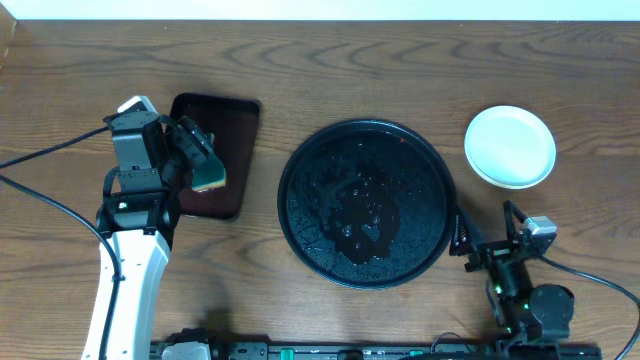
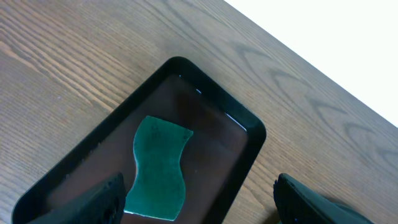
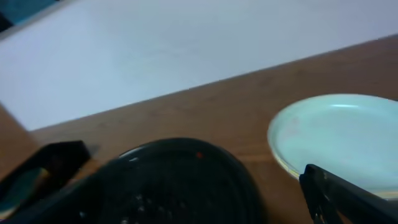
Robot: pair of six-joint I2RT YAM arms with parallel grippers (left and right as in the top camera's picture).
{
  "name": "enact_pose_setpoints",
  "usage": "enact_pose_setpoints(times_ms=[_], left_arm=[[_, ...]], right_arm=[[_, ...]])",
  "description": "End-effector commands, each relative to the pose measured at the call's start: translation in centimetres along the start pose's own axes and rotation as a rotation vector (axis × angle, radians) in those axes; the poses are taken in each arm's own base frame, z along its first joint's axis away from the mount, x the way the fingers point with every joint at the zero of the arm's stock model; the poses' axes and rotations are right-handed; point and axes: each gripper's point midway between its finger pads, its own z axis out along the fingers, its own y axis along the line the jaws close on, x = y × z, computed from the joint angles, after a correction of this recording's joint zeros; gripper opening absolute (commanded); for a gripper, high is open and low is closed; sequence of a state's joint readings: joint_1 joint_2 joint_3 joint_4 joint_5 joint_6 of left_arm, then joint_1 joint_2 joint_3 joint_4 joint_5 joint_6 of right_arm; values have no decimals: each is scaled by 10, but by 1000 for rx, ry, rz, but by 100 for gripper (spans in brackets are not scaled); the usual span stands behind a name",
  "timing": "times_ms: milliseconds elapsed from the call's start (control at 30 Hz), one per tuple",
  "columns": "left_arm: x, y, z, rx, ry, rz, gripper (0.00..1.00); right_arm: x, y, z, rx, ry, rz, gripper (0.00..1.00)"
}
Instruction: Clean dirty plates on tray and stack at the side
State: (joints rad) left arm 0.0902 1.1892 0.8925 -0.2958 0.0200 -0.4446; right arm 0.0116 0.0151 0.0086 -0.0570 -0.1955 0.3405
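The round black tray (image 1: 300, 190) sits mid-table, wet and speckled, with no plate on it; it also shows in the right wrist view (image 3: 174, 180). The plates (image 1: 510, 146) sit in a stack on the table to its right, the top one mint-white and clean-looking (image 3: 342, 137), with a pale yellow rim showing beneath. My left gripper (image 1: 203, 150) hovers open and empty over a green sponge (image 2: 158, 165). My right gripper (image 1: 462, 240) is open and empty beside the black tray's right rim, below the stack.
The sponge (image 1: 210, 180) lies in a small dark brown rectangular tray (image 1: 240, 130) at the left, also seen in the left wrist view (image 2: 249, 134). Bare wooden table surrounds everything. Cables run along the left and lower right.
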Motion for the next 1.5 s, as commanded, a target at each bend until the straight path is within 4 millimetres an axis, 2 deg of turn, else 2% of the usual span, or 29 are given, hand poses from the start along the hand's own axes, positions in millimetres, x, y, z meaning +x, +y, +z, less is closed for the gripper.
enact_pose_setpoints(times_ms=[0, 100, 167, 233, 1033, 1133, 1267, 1467], left_arm=[[-1, 2, 0, -9, -1, 0, 77], [-1, 2, 0, -9, -1, 0, 77], [-1, 2, 0, -8, -1, 0, 77], [-1, 2, 0, -9, -1, 0, 77], [-1, 2, 0, -9, -1, 0, 77], [-3, 13, 2, -67, -14, 37, 77], [12, 21, -3, -99, 40, 65, 77], [53, 19, -19, -53, 105, 332, 77]], right_arm=[[-2, -14, -1, 82, -16, -177, 99], [-4, -20, -2, 119, -13, -327, 99], [-5, -26, -2, 155, -13, -329, 99], [-4, -20, -2, 119, -14, -326, 99], [-4, -20, -2, 120, -14, -326, 99], [-4, -20, -2, 119, -14, -326, 99], [-4, -20, -2, 119, -14, -326, 99], [-4, -20, -2, 120, -14, -326, 99]])
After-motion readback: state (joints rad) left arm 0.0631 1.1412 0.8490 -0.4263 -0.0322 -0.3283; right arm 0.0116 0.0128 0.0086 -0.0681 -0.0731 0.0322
